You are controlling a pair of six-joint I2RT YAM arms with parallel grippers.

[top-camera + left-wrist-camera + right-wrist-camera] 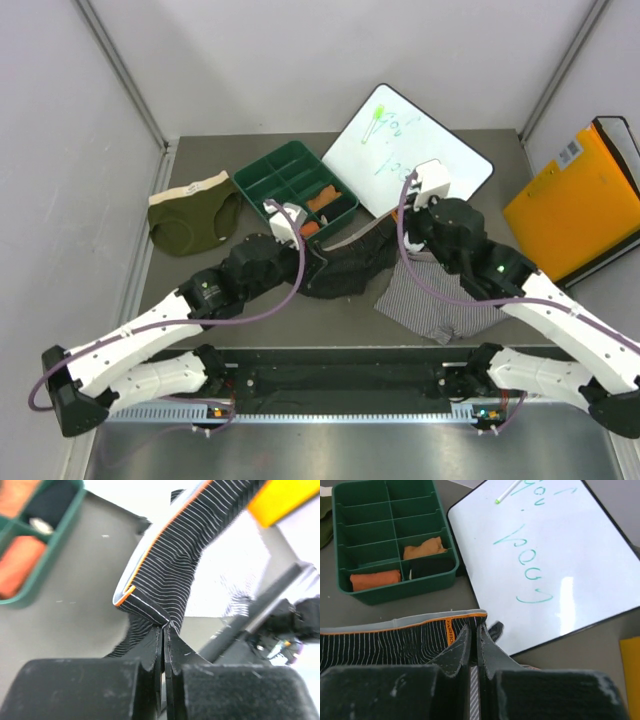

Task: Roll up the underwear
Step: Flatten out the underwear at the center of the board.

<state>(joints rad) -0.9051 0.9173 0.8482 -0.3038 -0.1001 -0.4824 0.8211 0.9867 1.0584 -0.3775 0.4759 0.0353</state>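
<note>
A black underwear with thin white stripes and a grey, orange-edged waistband (352, 268) hangs stretched between my two grippers over the table's middle. My left gripper (316, 248) is shut on one waistband corner; the left wrist view shows the cloth (185, 555) pinched at the fingertips (163, 626). My right gripper (398, 232) is shut on the other corner, as the right wrist view shows (474, 626), with the waistband (380, 642) running left. A grey-white striped underwear (432, 302) lies flat under the right arm. An olive green underwear with a cream waistband (194, 216) lies at the left.
A green divided tray (262, 178) behind the grippers holds rolled orange and dark cloths; it also shows in the right wrist view (365, 587). A whiteboard (420, 140) with a green pen lies at the back right. An orange folder (580, 205) leans at the right edge.
</note>
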